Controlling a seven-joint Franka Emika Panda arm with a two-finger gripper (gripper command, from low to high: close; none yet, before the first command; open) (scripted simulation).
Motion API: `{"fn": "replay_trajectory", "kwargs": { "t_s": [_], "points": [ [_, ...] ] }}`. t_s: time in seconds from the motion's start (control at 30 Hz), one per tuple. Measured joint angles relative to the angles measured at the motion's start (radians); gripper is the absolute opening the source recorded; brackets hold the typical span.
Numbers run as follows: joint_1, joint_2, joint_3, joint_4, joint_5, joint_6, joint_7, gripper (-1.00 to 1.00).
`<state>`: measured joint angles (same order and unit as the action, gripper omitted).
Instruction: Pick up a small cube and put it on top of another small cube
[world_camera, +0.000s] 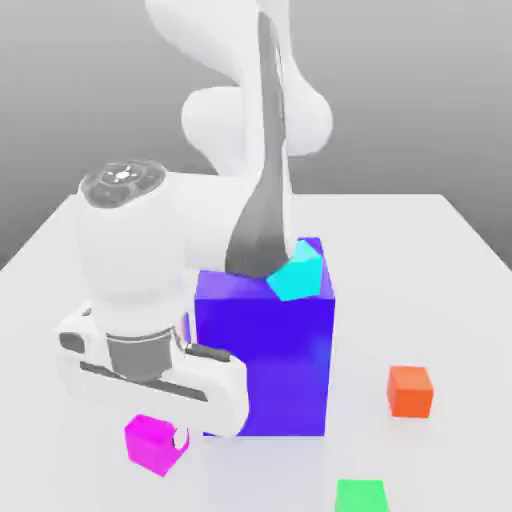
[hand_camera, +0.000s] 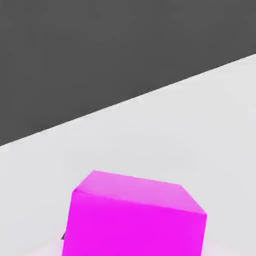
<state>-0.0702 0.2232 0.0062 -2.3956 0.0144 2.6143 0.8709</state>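
Magenta cube (world_camera: 156, 444) sits on the white table (world_camera: 440, 260) at the near edge of the exterior view, just beside the lower corner of the big blue block (world_camera: 265, 350), on that view's left of it. The hand is right above it: the gripper (world_camera: 178, 437) hangs low, its body almost over the cube, and a pale fingertip seems to show at the cube's side toward the exterior view's right. Whether the fingers are spread, closed, or already pinching the cube, I cannot tell; the hand's body hides most of them.

From the hand view the cube (hand_camera: 135, 217) looms close, one corner edge turned slightly toward the camera, so its faces look a little skewed to the hand rather than square on. That's the relation that matters: the cube lies directly below and very near, so the move is probably a short straight descent, perhaps with a small wrist twist to meet flat faces.

A cyan piece (world_camera: 296, 272) rests tilted on top of the block. Orange cube (world_camera: 410, 391) and green cube (world_camera: 360, 496) wait well apart on the exterior view's right; one of them looks like the stacking target. The block stands close, so a bump is the risk.
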Motion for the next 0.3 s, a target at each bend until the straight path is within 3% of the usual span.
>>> {"fn": "replay_trajectory", "kwargs": {
  "t_s": [0.1,0.2,0.23,0.3],
  "points": [
    [0.078,0.014,0.066,0.032,-0.037,-0.016,-0.004,-1.00],
    [0.156,0.133,0.099,0.084,-0.093,0.050,0.007,-1.00],
    [0.166,0.155,0.099,0.090,-0.101,0.066,0.010,1.00],
    [0.166,0.155,0.099,0.090,-0.101,0.066,0.010,1.00]
  ]
}}
